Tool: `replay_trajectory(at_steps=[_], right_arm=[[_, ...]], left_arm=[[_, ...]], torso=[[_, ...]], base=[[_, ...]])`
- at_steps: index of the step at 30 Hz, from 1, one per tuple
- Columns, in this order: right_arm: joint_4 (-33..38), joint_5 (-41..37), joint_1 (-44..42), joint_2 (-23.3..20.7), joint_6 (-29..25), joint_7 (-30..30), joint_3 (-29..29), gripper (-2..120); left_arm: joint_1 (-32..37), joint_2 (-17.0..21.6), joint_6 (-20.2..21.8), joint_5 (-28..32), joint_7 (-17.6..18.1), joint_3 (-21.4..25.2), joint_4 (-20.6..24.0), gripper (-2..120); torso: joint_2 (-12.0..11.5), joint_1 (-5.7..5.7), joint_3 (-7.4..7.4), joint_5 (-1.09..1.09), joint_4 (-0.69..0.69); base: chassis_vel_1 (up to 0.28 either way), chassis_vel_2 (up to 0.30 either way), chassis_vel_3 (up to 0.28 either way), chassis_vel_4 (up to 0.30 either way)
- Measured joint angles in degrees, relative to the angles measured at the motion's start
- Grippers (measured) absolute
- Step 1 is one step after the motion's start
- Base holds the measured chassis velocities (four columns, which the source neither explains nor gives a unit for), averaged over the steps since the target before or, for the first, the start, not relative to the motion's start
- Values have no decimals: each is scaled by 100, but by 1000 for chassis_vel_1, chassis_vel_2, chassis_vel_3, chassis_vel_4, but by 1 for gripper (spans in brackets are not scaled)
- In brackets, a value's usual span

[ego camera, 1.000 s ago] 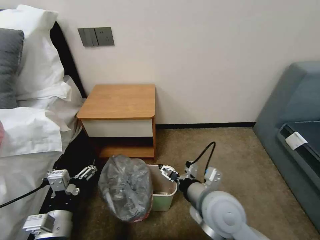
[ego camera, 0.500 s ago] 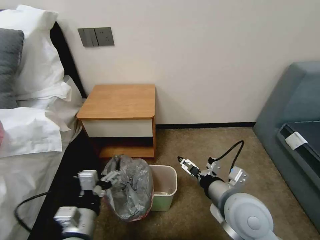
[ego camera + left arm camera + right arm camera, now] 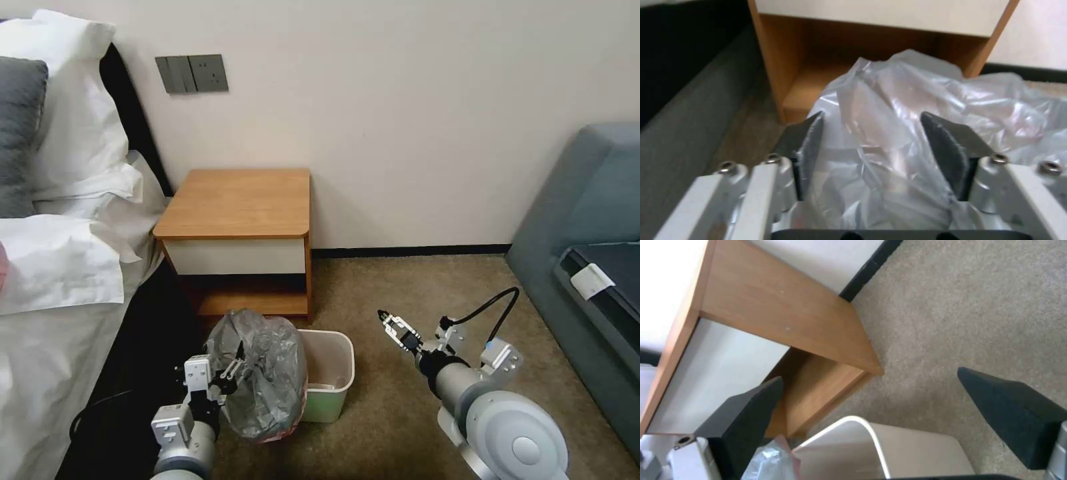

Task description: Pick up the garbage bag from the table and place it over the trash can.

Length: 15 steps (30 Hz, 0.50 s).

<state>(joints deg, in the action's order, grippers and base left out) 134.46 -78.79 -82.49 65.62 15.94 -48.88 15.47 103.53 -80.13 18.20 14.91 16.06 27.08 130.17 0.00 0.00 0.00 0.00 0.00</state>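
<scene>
Down by the carpet, my left gripper (image 3: 233, 369) sits against the left side of the thin, crinkled, translucent grey plastic garbage bag (image 3: 263, 373), fingers spread; from the left wrist view the two dark pads (image 3: 811, 146) stand apart with a fold of the plastic bulging up between them — neither pad is pressed onto it that I can see. The bag is puffed up and draped over the left end of the small rectangular cream-beige plastic trash can (image 3: 333, 377), a pinkish-red tint showing along its lower edge near the floor. The right half of the bin's rolled rim is uncovered, so the bag covers only part of the opening. The bin stands on the brown carpet (image 3: 413, 287) just in front of the small square nightstand table (image 3: 240, 203) with its orange-brown wood top, white drawer front and low wooden shelf; its top is bare. My right gripper (image 3: 393, 325) hangs above the carpet off the bin's right side, apart from the rim and pointing toward the nightstand — its black fingers (image 3: 1018, 413) are wide apart and hold nothing. White pillows (image 3: 73, 133) lie on the bed beside the nightstand's left edge.
</scene>
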Motion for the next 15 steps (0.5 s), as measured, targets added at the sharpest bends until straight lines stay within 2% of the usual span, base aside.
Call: replay_trajectory(at_steps=[9,15], right_arm=[[-124,97,-1,25,-6,53,-9,100],[-142,178,-43,37,-21,75,8,100]], left_arm=[[-47,34,199,111,2,108,-73,53],[-175,34,206,116,-224,16,-303,54]], torso=[[0,0,0,0,0],[0,0,0,0,0]], base=[[0,0,0,0],[0,0,0,0]])
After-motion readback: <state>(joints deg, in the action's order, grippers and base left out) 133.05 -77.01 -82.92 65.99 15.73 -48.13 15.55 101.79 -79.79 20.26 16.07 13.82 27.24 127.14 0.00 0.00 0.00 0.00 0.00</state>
